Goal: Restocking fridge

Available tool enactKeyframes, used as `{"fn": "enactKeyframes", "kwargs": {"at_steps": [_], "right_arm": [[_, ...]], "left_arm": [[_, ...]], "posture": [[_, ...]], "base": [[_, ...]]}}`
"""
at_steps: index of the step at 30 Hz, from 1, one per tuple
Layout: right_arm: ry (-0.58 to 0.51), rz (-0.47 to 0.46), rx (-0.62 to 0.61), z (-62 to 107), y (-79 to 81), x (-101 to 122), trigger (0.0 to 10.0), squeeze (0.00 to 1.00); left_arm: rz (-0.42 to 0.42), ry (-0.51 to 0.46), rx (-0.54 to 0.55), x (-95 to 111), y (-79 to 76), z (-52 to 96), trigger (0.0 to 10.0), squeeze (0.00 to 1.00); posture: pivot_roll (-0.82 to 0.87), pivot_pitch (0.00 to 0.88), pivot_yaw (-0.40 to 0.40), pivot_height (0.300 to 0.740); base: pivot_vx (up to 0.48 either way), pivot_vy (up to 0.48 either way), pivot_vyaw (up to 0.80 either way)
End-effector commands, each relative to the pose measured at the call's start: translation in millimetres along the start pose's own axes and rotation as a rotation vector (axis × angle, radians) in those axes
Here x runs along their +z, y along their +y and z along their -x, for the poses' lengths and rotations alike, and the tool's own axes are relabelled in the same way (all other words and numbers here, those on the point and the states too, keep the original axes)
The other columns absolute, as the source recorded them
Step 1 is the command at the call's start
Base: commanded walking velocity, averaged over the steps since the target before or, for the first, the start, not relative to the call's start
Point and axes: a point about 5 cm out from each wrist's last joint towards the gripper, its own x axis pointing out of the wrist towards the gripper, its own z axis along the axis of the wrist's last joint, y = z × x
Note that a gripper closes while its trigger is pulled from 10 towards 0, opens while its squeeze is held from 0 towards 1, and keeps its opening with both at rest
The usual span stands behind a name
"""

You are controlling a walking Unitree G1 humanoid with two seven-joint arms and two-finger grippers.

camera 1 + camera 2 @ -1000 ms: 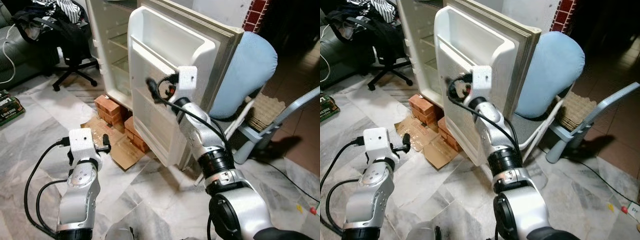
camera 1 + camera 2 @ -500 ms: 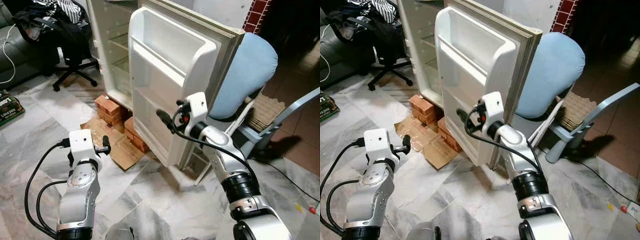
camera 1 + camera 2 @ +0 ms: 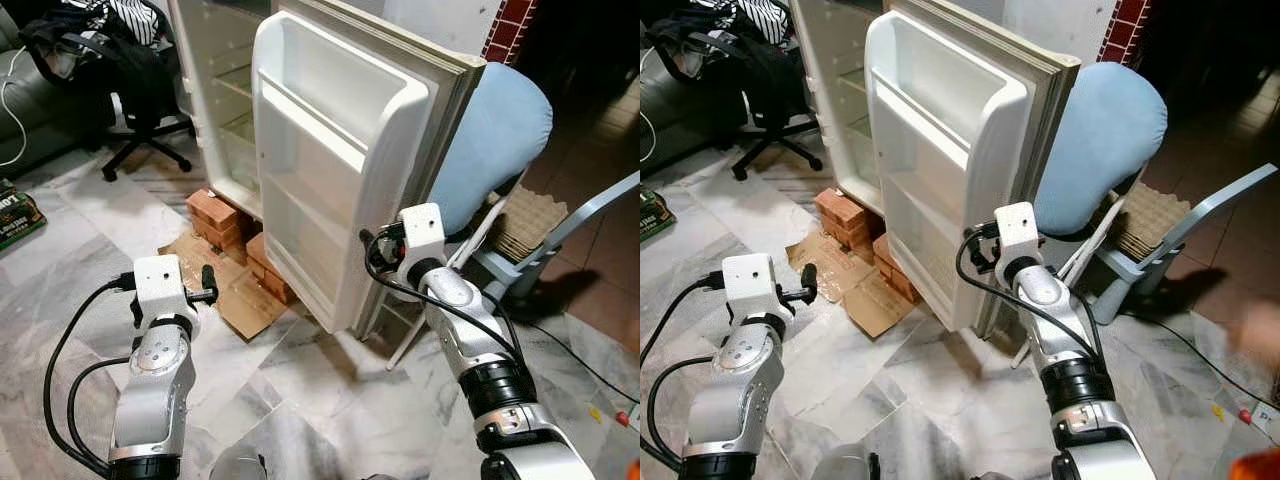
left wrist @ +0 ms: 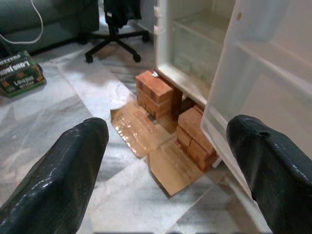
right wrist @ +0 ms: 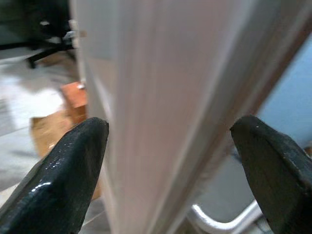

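Right gripper (image 5: 170,161) straddles fridge door (image 3: 330,170) edge, fingers spread.

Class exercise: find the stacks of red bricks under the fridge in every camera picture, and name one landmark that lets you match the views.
Left eye view: bricks on the floor below the fridge, left of centre.
Right eye view: bricks, same spot, beside the flattened cardboard.
Left wrist view: bricks between the open left gripper fingers.
Right wrist view: a blurred orange patch, probably them.
Shared landmark: the open fridge door.
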Motion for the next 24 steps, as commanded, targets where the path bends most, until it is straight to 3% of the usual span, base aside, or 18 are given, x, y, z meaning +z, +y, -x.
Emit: {"fn": "enactKeyframes", "kwargs": {"at_steps": [1, 10, 24], "right_arm": [[-0.019, -0.006, -0.058, 0.0, -8.4, 2, 10.0, 0.0], [-0.125, -0.015, -0.144, -2.7, -18.5, 21, 10.0, 0.0], [-0.167, -0.014, -0.197, -3.5, -24.5, 27, 10.0, 0.0]], "left_arm": [[0.0, -0.012, -0.005, 0, 2.1, 0.8, 10.0, 0.0], [0.014, -0.025, -0.044, 1, -1.1, 2.1, 10.0, 0.0], [0.027, -0.031, -0.064, 2, -4.5, 1.9, 10.0, 0.0]], "posture": [[0.09, 0.0, -0.047, 0.74], [0.08, 0.0, -0.043, 0.74], [0.08, 0.0, -0.043, 0.74]], "base": [[0.0, 0.0, 0.0], [0.228, 0.0, 0.0], [0.369, 0.0, 0.0]]}}
